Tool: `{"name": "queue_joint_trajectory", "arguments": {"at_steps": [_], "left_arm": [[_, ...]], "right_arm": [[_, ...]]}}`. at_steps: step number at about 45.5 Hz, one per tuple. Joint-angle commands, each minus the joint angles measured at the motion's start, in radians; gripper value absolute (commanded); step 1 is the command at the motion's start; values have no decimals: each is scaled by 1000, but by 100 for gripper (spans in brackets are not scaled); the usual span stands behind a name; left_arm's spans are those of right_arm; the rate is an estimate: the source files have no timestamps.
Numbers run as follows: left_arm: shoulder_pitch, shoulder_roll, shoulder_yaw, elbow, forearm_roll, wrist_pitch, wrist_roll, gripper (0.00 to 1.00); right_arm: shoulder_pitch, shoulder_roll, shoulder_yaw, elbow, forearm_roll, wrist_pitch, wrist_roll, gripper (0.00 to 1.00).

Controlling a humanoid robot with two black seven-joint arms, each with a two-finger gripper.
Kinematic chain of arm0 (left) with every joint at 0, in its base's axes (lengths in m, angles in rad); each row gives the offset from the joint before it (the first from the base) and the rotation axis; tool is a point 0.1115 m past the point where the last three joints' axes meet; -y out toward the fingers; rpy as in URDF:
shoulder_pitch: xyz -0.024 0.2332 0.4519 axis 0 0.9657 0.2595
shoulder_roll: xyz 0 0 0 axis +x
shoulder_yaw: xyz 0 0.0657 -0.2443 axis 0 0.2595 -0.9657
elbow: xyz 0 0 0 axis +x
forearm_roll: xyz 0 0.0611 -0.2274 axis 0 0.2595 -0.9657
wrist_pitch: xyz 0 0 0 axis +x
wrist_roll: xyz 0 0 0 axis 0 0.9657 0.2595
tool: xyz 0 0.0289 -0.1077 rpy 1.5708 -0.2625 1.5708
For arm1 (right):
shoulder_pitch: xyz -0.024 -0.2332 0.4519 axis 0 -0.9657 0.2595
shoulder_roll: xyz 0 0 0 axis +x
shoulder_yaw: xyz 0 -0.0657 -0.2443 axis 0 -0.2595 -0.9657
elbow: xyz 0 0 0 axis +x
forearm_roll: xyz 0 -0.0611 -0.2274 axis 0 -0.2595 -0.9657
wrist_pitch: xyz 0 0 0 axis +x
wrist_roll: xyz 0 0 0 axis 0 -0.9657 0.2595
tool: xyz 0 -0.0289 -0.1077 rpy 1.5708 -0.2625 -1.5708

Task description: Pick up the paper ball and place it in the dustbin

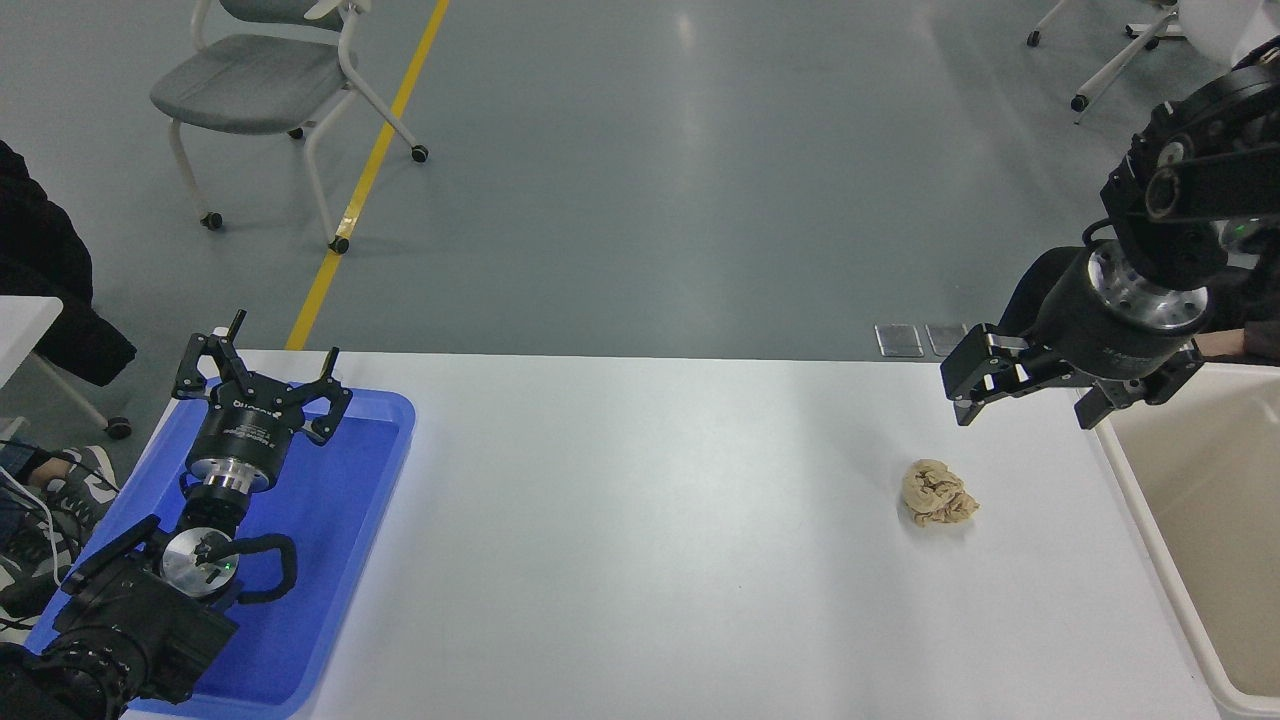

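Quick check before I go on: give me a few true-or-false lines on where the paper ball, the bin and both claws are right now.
1. The paper ball lies on the white table. True.
2. The right claw grips the ball. False: it is open, above the table and apart from the ball.
3. The dustbin is at the table's right edge. True.
4. The ball is already in the dustbin. False: it lies left of it.
5. The left claw is over the blue tray. True.
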Motion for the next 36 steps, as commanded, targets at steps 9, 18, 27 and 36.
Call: {"name": "queue_joint_trajectory", "arguments": {"at_steps": [9,18,27,36], "left_arm": [[1,-6,0,-2,0,0,3,100],[1,-6,0,-2,0,0,3,100],[1,-6,0,-2,1,0,3,100],[1,-6,0,-2,0,0,3,100]], "right_arm": [[-3,-5,13,-2,-1,-6,0,100],[-28,0,37,-16,-4,-15,0,100],[-123,18,59,-102,-4,-61,0,100],[-230,18,91,-198,-12,-103,0,100]]}}
